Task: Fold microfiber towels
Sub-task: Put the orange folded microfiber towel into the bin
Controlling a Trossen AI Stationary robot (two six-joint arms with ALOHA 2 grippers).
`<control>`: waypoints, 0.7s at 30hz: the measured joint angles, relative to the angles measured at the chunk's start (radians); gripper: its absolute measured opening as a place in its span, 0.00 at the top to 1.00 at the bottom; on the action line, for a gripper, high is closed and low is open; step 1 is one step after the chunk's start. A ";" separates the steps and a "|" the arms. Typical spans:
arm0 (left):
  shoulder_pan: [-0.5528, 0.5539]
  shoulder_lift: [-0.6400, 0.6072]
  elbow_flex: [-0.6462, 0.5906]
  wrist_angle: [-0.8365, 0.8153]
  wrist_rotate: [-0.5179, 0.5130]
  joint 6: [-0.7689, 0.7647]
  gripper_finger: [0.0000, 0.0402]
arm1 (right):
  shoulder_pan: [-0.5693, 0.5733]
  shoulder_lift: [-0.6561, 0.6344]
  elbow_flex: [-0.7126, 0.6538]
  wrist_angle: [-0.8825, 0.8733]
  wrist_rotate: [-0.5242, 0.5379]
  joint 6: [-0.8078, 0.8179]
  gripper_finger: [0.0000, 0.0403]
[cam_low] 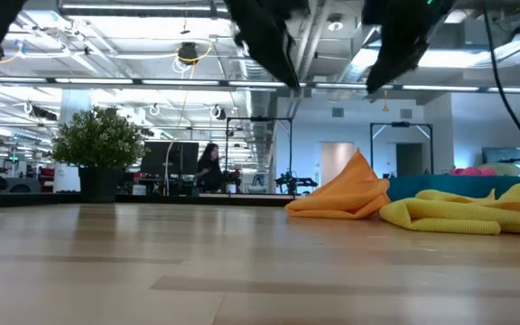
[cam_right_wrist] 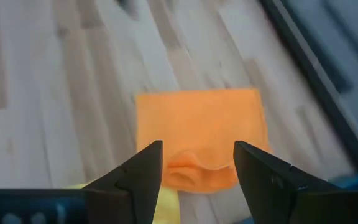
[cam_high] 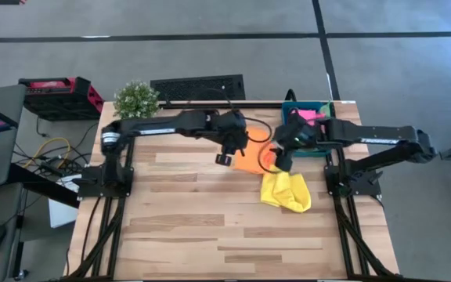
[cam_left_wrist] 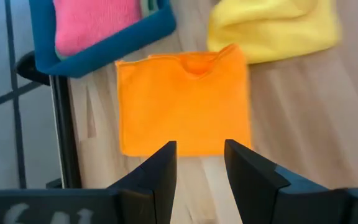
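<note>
An orange microfiber towel (cam_high: 250, 159) lies folded into a flat square (cam_left_wrist: 185, 106) at the table's far middle, with one edge puckered up into a peak (cam_low: 359, 167). A crumpled yellow towel (cam_high: 286, 192) lies on the table just nearer and to the right of it. A pink towel (cam_high: 312, 116) sits in the teal bin (cam_high: 297, 107) at the far right. My left gripper (cam_left_wrist: 201, 165) hovers open above the orange towel's left edge. My right gripper (cam_right_wrist: 197, 165) hovers open above its right edge. Neither touches anything.
A potted plant (cam_high: 137, 98) stands at the table's far left corner. The bare wooden tabletop (cam_high: 210, 235) stretches across the near half. Both arms hang well above the table (cam_low: 269, 45). A person sits in the room far beyond the table (cam_low: 208, 167).
</note>
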 joint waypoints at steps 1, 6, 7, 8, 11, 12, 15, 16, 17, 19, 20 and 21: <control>-0.008 -0.025 0.000 -0.012 0.000 -0.012 0.68 | -0.031 0.020 -0.001 -0.006 -0.024 0.011 0.45; -0.029 -0.146 0.001 -0.086 -0.008 -0.082 0.68 | -0.170 0.132 0.001 0.018 -0.164 0.066 0.45; -0.034 -0.165 0.001 -0.099 -0.009 -0.098 0.68 | -0.193 0.155 0.006 0.007 -0.185 0.067 0.45; -0.037 -0.189 0.001 -0.104 -0.009 -0.116 0.68 | -0.209 0.183 0.020 0.008 -0.194 0.070 0.45; -0.046 -0.240 0.001 -0.137 -0.009 -0.161 0.68 | -0.253 0.265 0.062 0.003 -0.193 0.101 0.45; -0.049 -0.250 0.001 -0.148 -0.009 -0.173 0.68 | -0.265 0.294 0.077 0.011 -0.192 0.101 0.45; -0.061 -0.273 0.000 -0.167 -0.010 -0.192 0.68 | -0.295 0.375 0.123 0.013 -0.186 0.101 0.45; -0.065 -0.277 0.000 -0.166 -0.011 -0.193 0.68 | -0.303 0.399 0.133 0.015 -0.184 0.101 0.45; -0.071 -0.282 0.000 -0.169 -0.011 -0.193 0.68 | -0.310 0.425 0.139 0.010 -0.183 0.101 0.45; -0.079 -0.284 0.000 -0.182 -0.011 -0.193 0.68 | -0.317 0.478 0.154 0.011 -0.183 0.101 0.45; -0.085 -0.284 0.000 -0.188 -0.011 -0.192 0.68 | -0.319 0.500 0.159 0.011 -0.182 0.099 0.45; -0.090 -0.284 0.000 -0.198 -0.011 -0.187 0.68 | -0.322 0.521 0.165 0.012 -0.183 0.094 0.45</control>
